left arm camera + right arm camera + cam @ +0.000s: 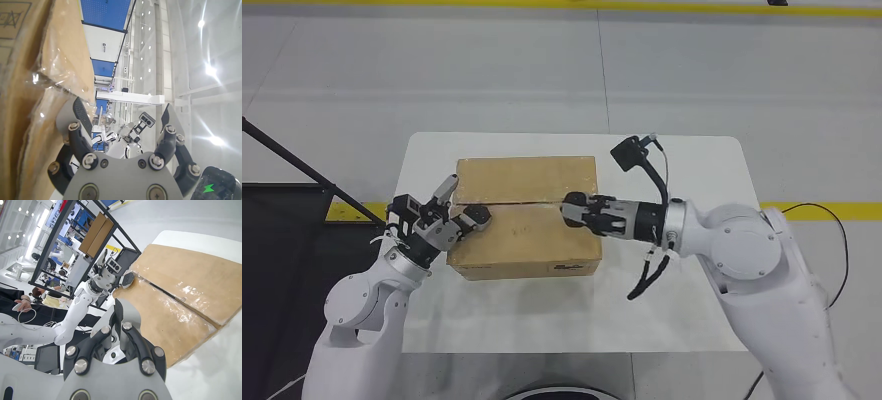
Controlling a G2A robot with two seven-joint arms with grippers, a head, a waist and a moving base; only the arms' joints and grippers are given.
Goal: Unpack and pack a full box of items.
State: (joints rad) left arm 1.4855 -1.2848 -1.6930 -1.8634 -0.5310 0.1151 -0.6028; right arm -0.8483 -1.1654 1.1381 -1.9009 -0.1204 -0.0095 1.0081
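Two claws flank the taped box [527, 182] mid-frame on the table [682, 300]: left claw [463, 203] spread apart at its left edge, right claw [568, 209] pinched together on the centre seam

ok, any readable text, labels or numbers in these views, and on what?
Cardboard box side, top view: dark print, too small to read.
Same box, left wrist view: outlined marks, cut off, no words.
Green bolt symbol on black housing: no text.
Wall panel logo: sideways, too small to trust.
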